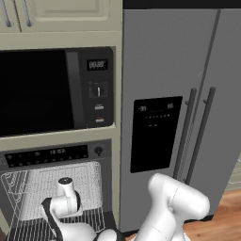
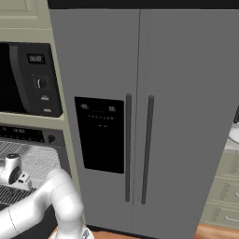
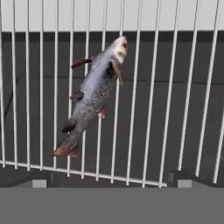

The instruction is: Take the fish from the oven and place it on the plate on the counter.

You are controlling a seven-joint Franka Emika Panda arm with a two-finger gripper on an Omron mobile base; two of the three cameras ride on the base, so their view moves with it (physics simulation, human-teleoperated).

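Note:
The fish (image 3: 93, 95), slim and grey with reddish fins, lies diagonally on the white wire rack (image 3: 175, 109) in the hand view, head toward the upper right. My gripper (image 3: 111, 180) hovers over the rack, open, with nothing between its fingers; the fish's tail is just above the left fingertip (image 3: 41, 180). The oven (image 1: 52, 156) stands open below the microwave, and my wrist (image 1: 66, 190) reaches down over its rack (image 1: 28, 188). At the far right edge, the pale plate (image 2: 235, 132) sits on the counter (image 2: 232, 146).
A black-windowed microwave (image 1: 47, 89) sits above the oven. A tall grey fridge (image 1: 179, 103) with two bar handles stands right of it. Beige drawers (image 2: 224, 191) lie under the counter at the far right, over a wooden floor (image 1: 221, 221).

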